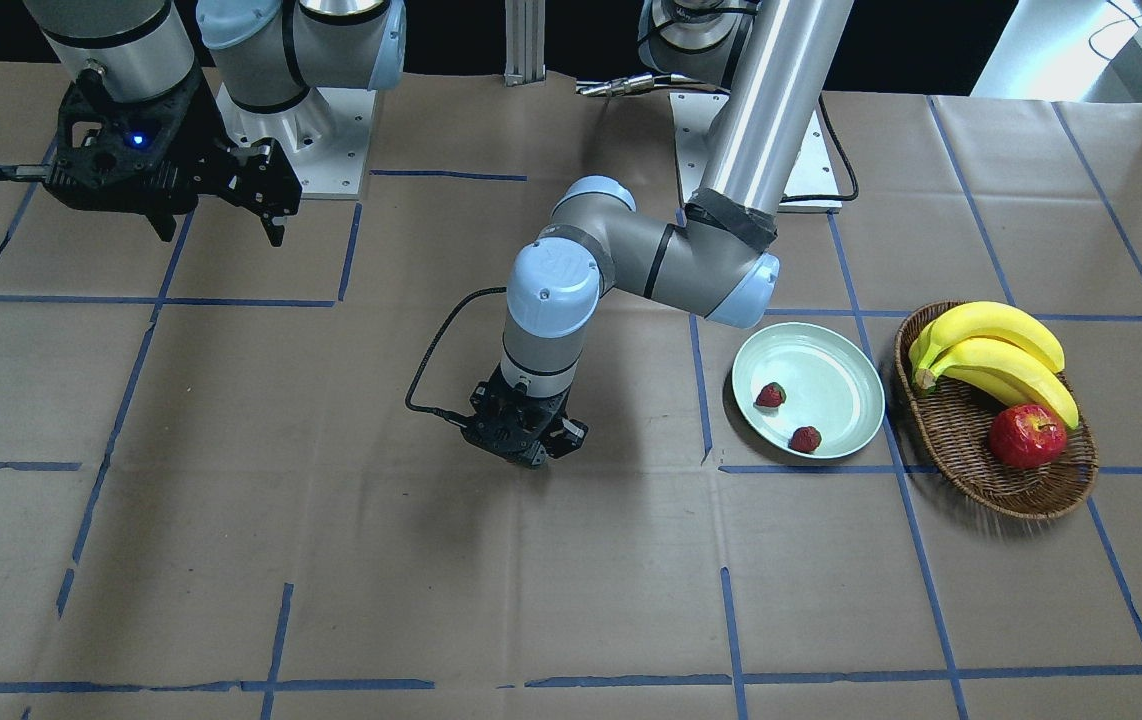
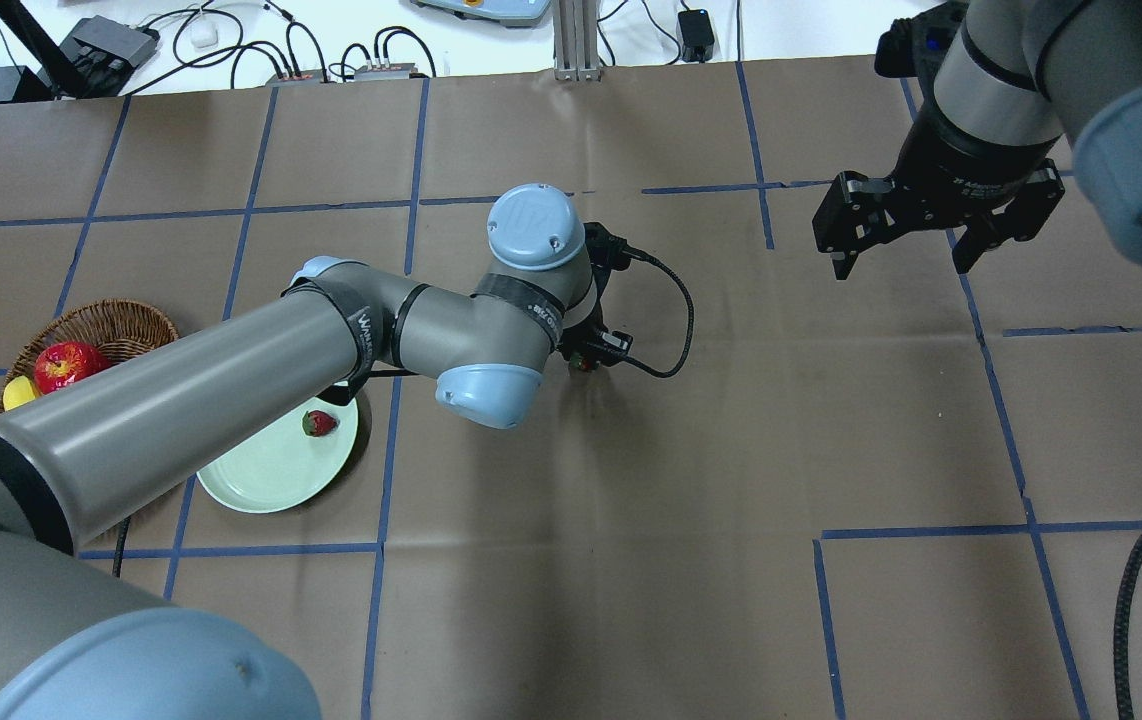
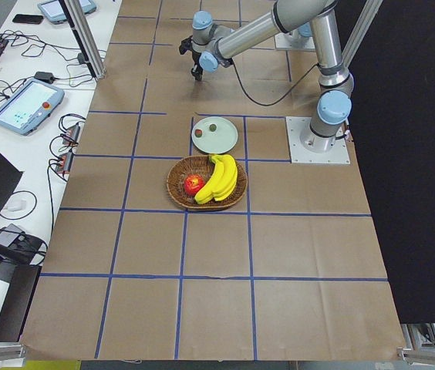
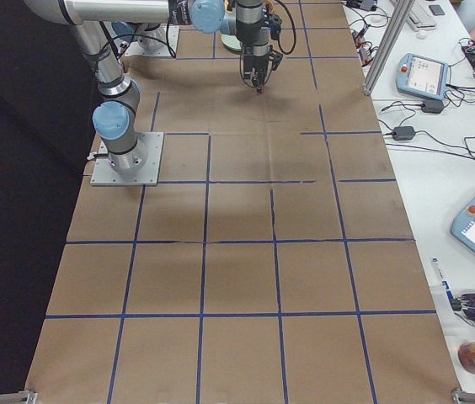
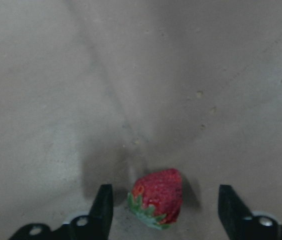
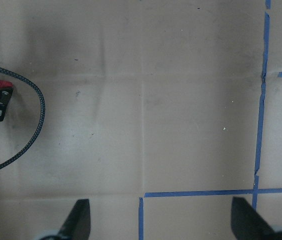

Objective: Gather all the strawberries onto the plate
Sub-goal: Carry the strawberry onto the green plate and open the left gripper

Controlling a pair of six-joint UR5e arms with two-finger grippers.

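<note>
Brown creased paper, taped into blue squares, covered the table [image 1: 231, 560], and low over it the left gripper [image 1: 529, 450] was closing its jaws around the one loose strawberry [image 5: 157, 202]. That small pitted red cone lay between them, nearer one finger, with its green cap toward the wrist and its tip pointing away, across the closing line. The right gripper [image 2: 901, 258], spread open, hung well off, while two strawberries [image 1: 770, 395] lay in the smooth pale-green plate [image 1: 831, 350] off to the side.
</note>
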